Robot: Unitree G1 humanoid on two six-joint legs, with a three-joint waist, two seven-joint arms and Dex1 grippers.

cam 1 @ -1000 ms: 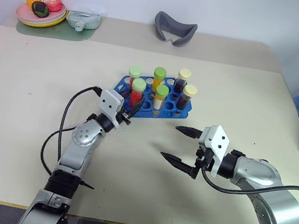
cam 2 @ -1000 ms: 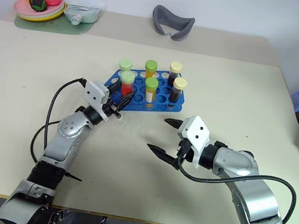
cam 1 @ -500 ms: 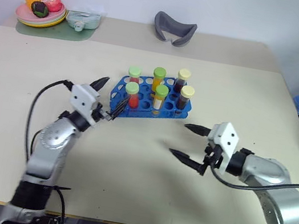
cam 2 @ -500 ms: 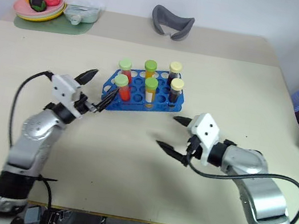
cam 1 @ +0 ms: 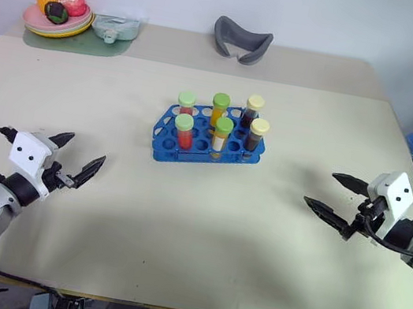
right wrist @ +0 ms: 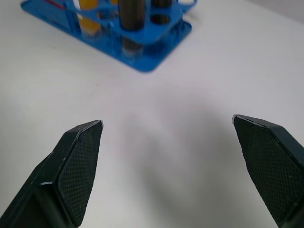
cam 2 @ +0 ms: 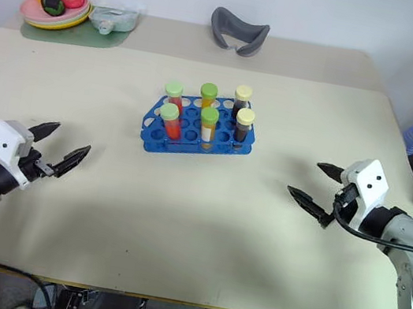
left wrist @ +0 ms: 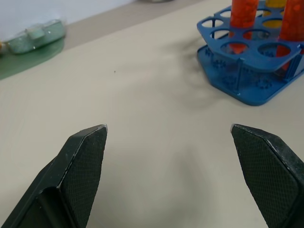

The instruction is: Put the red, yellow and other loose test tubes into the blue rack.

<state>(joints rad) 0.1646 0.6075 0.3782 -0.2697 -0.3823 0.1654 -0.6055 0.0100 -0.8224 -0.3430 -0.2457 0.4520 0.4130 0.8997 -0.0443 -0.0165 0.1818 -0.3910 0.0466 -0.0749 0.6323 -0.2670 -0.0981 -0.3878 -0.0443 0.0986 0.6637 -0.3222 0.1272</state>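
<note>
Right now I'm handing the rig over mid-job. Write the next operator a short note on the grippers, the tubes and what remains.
Left gripper: open, empty, out over bare table to the left of the rack.
Right gripper: open, empty, out to the right of the rack.
Blue rack: mid-table, with six capped test tubes standing upright in its holes, red, orange-yellow and dark-brown among them.
Done: no loose tube lies on the table in the head views; loading looks finished.
Left: nothing obvious; just confirm that the tubes are seated.
</note>
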